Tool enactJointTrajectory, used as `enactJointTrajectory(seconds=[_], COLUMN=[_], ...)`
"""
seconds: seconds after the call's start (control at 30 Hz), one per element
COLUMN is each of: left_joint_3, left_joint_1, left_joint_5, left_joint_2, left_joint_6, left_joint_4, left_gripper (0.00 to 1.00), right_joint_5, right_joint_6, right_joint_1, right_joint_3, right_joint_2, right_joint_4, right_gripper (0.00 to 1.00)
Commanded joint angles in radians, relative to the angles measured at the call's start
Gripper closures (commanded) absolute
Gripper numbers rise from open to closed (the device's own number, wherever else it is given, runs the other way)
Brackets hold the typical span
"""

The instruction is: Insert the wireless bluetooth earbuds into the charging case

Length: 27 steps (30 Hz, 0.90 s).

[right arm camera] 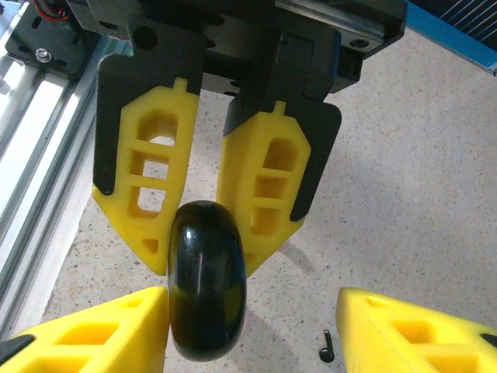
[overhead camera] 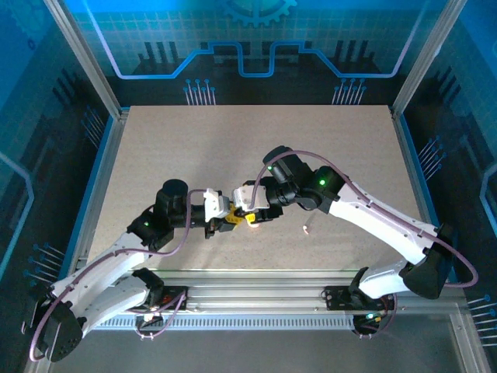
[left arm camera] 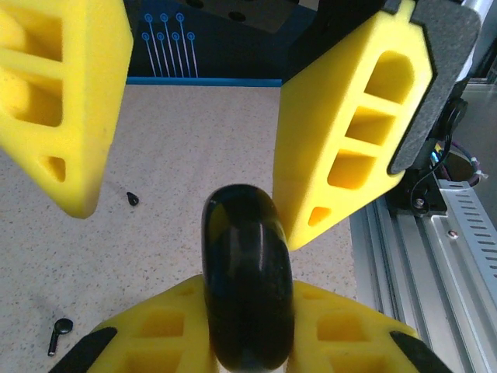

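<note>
Tabletop (overhead camera: pixel 171 148) speckled beige, two earbuds (overhead camera: pixel 307 229) loose; blue patterned walls (overhead camera: pixel 256 39).

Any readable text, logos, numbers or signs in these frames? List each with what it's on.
None readable in any view.
charging case: glossy shell, no logo or lettering shows.
earbuds: too small to tell any marking.
back panel: gear and circuit-line graphic, no words or numbers.
</note>
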Motion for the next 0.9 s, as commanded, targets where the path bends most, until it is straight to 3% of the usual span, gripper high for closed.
enactJointTrajectory(seconds=[0.0,0.87], left_joint_3=[-0.001,0.003], left_joint_1=[-0.009,-0.011], left_joint_5=[0.034,0.029], left_joint_2=[-0.025,-0.023], left_joint_6=[0.020,0.017], left_joint_4=[-0.001,0.001], left_gripper=[0.83,0.84], right_joint_5=[0.054,0.077], right_joint_6=[0.011,0.047], right_joint_1=[-0.015,-0.060], right_joint_3=[0.019,-0.006], right_joint_2=[-0.017,-0.072], right_joint_4=[0.036,0.099], right_gripper=[0.42,0.43])
